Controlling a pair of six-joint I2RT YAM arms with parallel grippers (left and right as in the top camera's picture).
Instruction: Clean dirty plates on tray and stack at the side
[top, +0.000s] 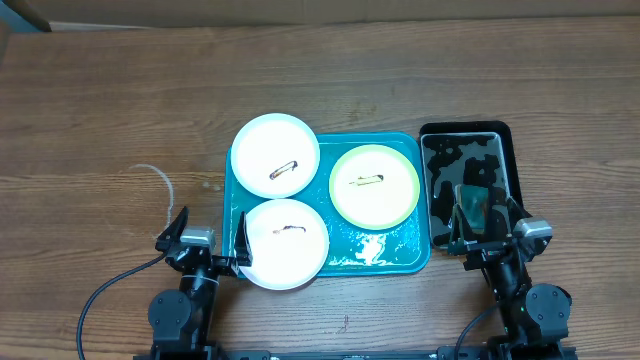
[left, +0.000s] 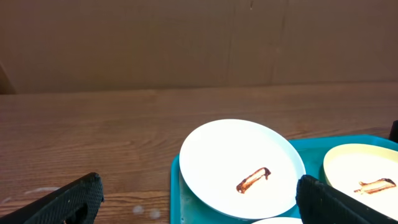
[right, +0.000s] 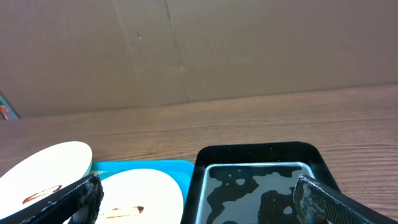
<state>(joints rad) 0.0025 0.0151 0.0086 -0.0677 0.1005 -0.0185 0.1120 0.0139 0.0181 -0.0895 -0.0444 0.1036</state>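
Three plates lie on the teal tray (top: 415, 252). A white plate (top: 275, 156) sits at the far left, overhanging the rim; it also shows in the left wrist view (left: 242, 167). A second white plate (top: 288, 243) sits at the near left, over the front rim. A pale yellow-green plate (top: 374, 185) is at the right; it also shows in the right wrist view (right: 140, 196). Each has a brown smear. My left gripper (top: 210, 238) is open and empty by the tray's near left corner. My right gripper (top: 492, 225) is open and empty over the black tub's near end.
A black tub (top: 467, 135) holding water stands right of the tray; it also shows in the right wrist view (right: 261, 183). A small greenish-grey object (top: 472, 203) lies in its near end. A thin white curved streak is on the wooden table (top: 100, 120) at the left.
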